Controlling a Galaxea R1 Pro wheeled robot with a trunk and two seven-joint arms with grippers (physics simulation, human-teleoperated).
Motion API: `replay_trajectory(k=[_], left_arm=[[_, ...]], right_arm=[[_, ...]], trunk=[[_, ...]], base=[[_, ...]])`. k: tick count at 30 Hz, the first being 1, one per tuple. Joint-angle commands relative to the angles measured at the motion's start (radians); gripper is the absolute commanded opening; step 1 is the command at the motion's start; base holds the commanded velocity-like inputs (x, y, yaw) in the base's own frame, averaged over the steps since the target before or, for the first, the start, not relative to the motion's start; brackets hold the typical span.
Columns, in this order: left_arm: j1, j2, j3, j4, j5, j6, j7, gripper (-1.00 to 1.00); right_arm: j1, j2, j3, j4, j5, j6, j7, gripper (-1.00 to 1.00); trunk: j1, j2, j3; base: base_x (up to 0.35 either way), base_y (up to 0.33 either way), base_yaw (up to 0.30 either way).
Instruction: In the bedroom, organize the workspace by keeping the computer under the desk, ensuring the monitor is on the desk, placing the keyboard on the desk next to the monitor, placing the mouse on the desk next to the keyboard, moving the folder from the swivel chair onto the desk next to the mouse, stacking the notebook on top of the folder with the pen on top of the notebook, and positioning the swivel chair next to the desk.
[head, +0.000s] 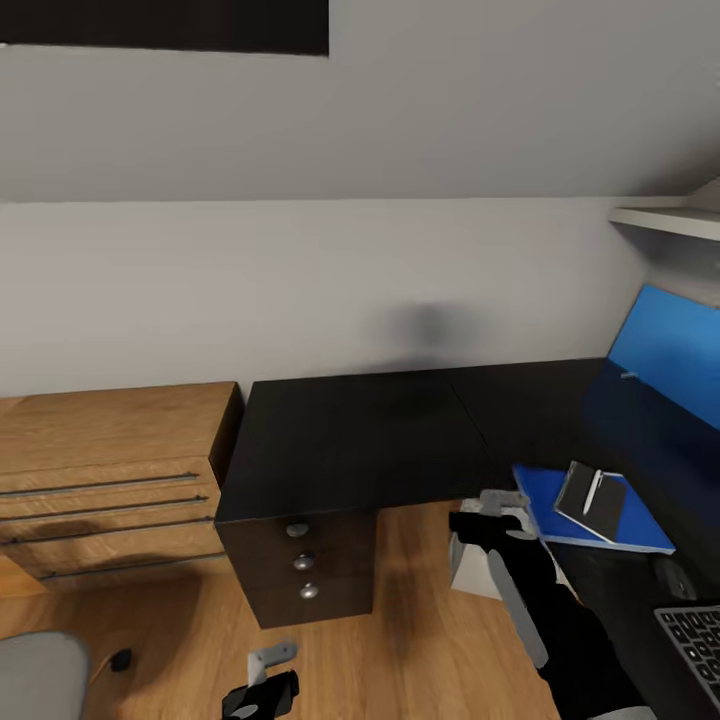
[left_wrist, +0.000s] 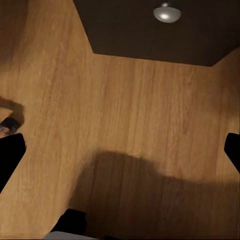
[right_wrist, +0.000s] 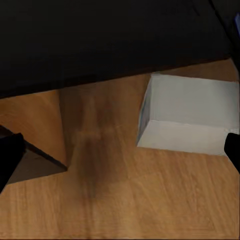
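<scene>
Three stacked items sat done at lower right of the head view: folder (head: 590, 512) on the desk (head: 370, 440), notebook (head: 590, 495) on it, pen (head: 594, 491) on top. Keyboard (head: 695, 640) poked in at the bottom right corner, monitor (head: 665, 355) at right edge, both on the desk. Mouse I could make out just above the keyboard. Pale box under the desk (right_wrist: 187, 115) was probably the computer. Swivel chair (head: 40, 675) sat at lower left, well apart from the desk, so that step looked left. My right gripper (head: 500, 512) hovered empty at the desk edge, fingers spread; left gripper (head: 262, 685) hung low over the floor (left_wrist: 130, 115), also spread, near the drawer unit (head: 300, 560).
</scene>
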Motion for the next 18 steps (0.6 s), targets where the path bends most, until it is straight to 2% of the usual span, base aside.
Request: replay_trajectory(k=[1,8,12,13,18], left_arm=[[-0.001,0.014,-0.009,0.001,0.008,-0.006,0.005,1.00],[-0.001,0.030,-0.010,0.002,0.007,-0.006,0.003,1.00],[-0.001,0.033,-0.009,0.002,0.007,-0.005,0.003,1.00],[-0.001,0.034,-0.008,0.002,0.007,-0.005,0.003,1.00],[-0.001,0.035,-0.008,0.002,0.007,-0.004,0.003,1.00]], right_arm=[[-0.001,-0.001,0.021,0.070,-0.009,-0.057,-0.009,1.00],[-0.001,0.000,0.029,0.118,-0.008,-0.102,-0.008,1.00],[-0.001,0.000,0.043,0.185,-0.007,-0.159,-0.008,1.00],[-0.001,0.000,0.062,0.259,-0.007,-0.223,-0.008,1.00],[-0.001,0.000,0.082,0.370,-0.007,-0.294,-0.008,1.00]], trunk=[[-0.001,-0.001,-0.001],[-0.001,-0.001,-0.001],[-0.001,-0.001,-0.001],[-0.001,-0.001,-0.001],[-0.001,-0.001,-0.001]], base=[[-0.334,0.000,0.000],[-0.334,0.000,0.000],[-0.334,0.000,0.000],[-0.334,0.000,0.000],[-0.334,0.000,0.000]])
